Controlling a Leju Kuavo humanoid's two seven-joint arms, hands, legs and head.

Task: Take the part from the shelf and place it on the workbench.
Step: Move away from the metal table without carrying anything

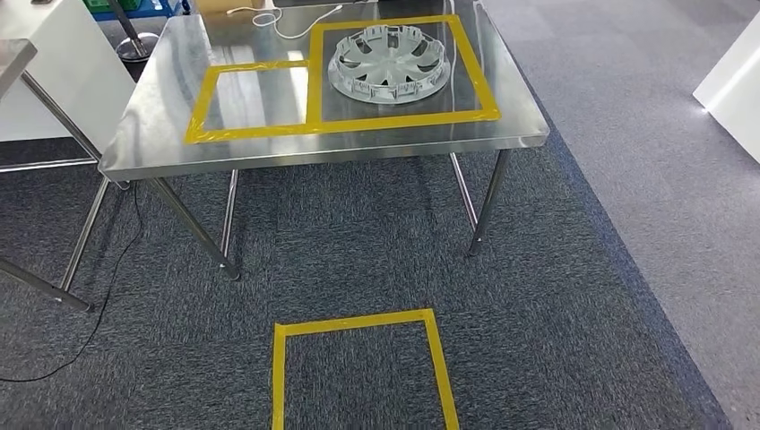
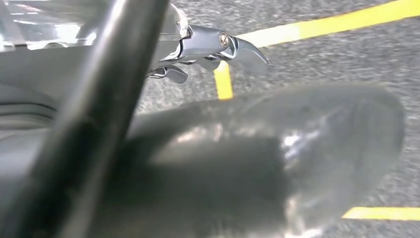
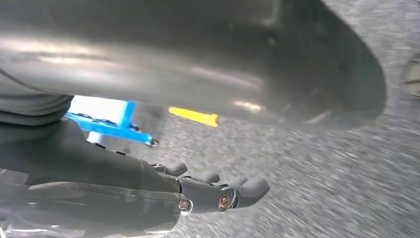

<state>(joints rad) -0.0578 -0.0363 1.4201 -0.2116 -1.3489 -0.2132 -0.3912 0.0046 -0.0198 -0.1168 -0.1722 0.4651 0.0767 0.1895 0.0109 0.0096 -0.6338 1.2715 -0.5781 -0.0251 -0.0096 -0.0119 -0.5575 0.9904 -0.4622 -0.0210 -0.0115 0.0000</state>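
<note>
The stainless-steel table (image 1: pixel 161 134) is standing ahead of the robot on grey carpet (image 1: pixel 574 296), marked with two yellow tape frames. The part, a silver wheel cover (image 1: pixel 389 63), is lying flat inside the larger tape frame (image 1: pixel 484 90), toward the table's far right, so it appears already placed. A yellow tape square (image 1: pixel 358 324) is marking the floor before the table. Both arms are hanging low, well apart from the cover. The left hand (image 2: pixel 208 49) is holding nothing, fingers loosely extended; the right hand (image 3: pixel 218 191) is likewise holding nothing, fingers lying straight, side by side. Being round, the cover favours no axis; the right hand is probably nearer.
</note>
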